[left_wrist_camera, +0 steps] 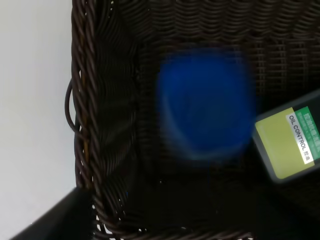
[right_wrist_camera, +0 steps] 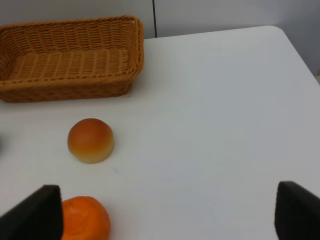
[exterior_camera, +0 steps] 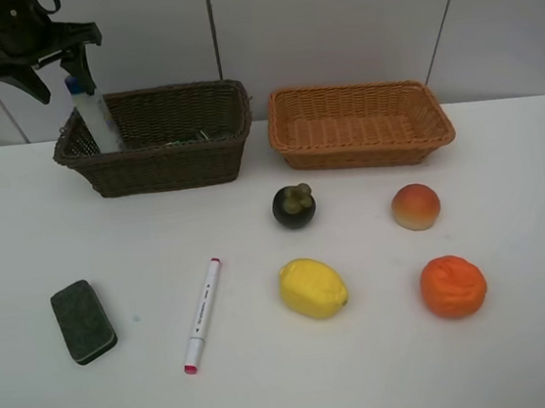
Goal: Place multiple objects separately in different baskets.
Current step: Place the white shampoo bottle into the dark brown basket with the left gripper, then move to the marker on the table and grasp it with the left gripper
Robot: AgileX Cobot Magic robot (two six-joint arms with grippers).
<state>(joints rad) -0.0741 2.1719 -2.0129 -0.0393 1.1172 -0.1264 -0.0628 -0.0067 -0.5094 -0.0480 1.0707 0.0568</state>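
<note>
on the white table (exterior_camera: 371, 380), the white blue-capped tube (exterior_camera: 98, 120) leaned inside the dark brown basket (exterior_camera: 170, 166) beneath your left gripper (exterior_camera: 67, 89), jaws apart, so a straight lift-off looked safest; your right gripper (right_wrist_camera: 170, 220) stood spread, empty.

Bright even light, soft shadows; left wrist dim, blue cap (left_wrist_camera: 205, 102) blurred.
</note>
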